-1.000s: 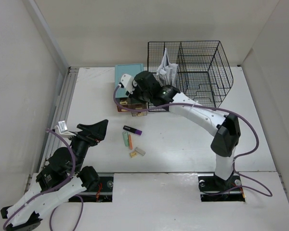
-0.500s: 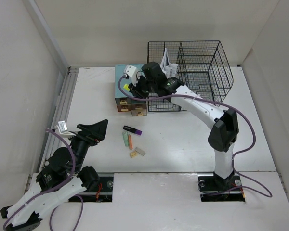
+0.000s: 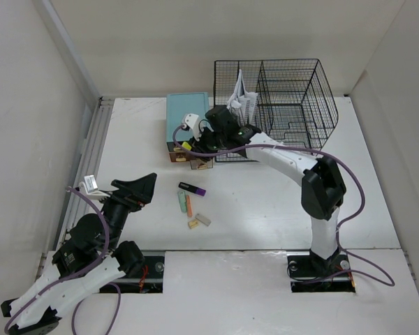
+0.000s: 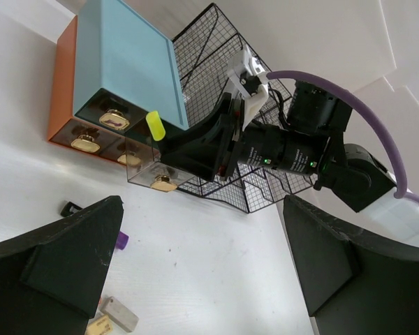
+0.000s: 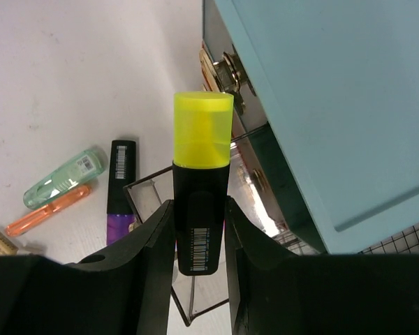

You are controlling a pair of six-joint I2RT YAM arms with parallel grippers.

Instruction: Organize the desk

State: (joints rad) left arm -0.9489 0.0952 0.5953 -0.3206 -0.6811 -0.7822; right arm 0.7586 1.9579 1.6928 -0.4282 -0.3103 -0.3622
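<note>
My right gripper (image 5: 199,241) is shut on a black highlighter with a yellow cap (image 5: 201,188), cap pointing away from the wrist. It hovers just in front of the teal drawer box (image 3: 187,112), over a clear drawer (image 3: 202,162) that is pulled out. The same highlighter (image 4: 155,125) shows in the left wrist view beside the box front. My left gripper (image 3: 136,188) stands open and empty high over the white desk (image 3: 265,202) at the near left. A purple-capped highlighter (image 3: 192,188) lies on the desk.
A black wire rack (image 3: 276,105) with papers stands right of the drawer box. A green tube (image 3: 181,201), an orange pen (image 3: 188,204) and two small eraser-like blocks (image 3: 203,219) lie near the purple-capped highlighter. A metal rail (image 3: 91,160) runs along the desk's left edge.
The right gripper, still holding the yellow-capped highlighter, came down in front of the drawer box above the pulled-out drawer. The left arm has not moved.
</note>
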